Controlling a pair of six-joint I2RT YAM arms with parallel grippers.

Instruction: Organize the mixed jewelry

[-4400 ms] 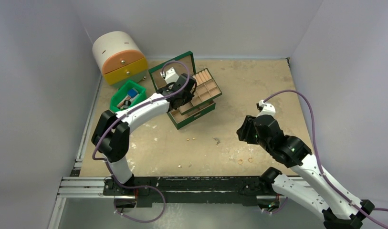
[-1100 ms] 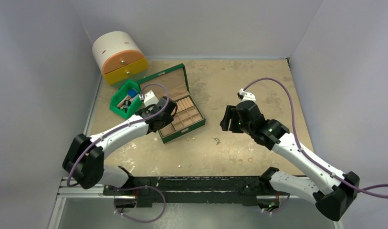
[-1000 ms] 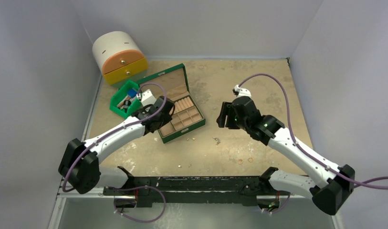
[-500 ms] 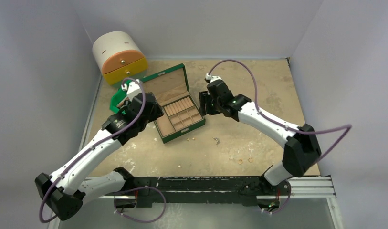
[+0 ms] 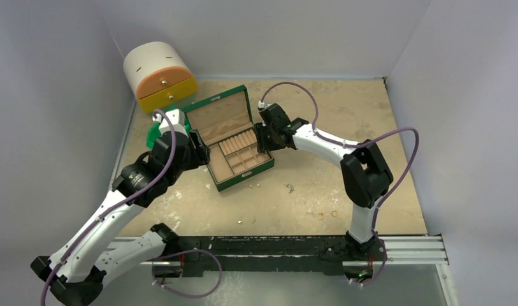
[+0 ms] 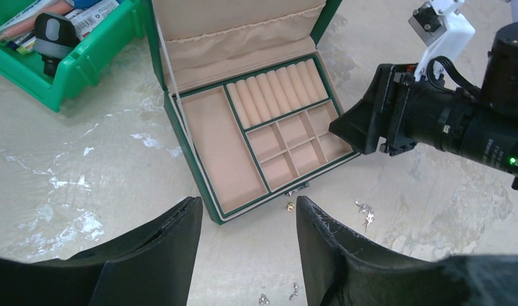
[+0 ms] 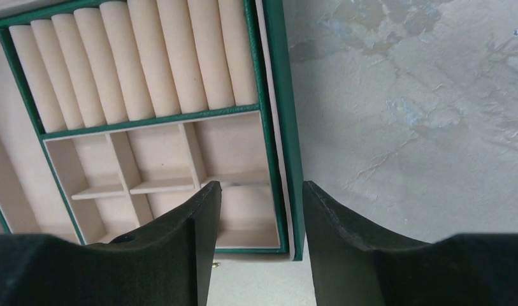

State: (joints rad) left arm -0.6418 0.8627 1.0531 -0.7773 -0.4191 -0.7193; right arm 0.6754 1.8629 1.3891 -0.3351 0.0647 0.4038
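With left gripper (image 6: 248, 204) and right gripper (image 7: 261, 191) jaws spread and empty, the right poised astride the jewelry box (image 7: 278, 127) wall, sideways motion can shove the box onto the mixed jewelry (image 5: 288, 187) scattered on the surface just near of it.

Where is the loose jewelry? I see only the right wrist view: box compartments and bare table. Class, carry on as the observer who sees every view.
Observer: Two gold rings lie on the table near the arm bases, well apart from the box.
Operator: Anything closer to the box?
Observer: A silver charm lies on the table a little way off the box's latch side.
Operator: Is the left pincer carrying a piece?
Observer: No, the left pincer is open and empty, at the box's left side.
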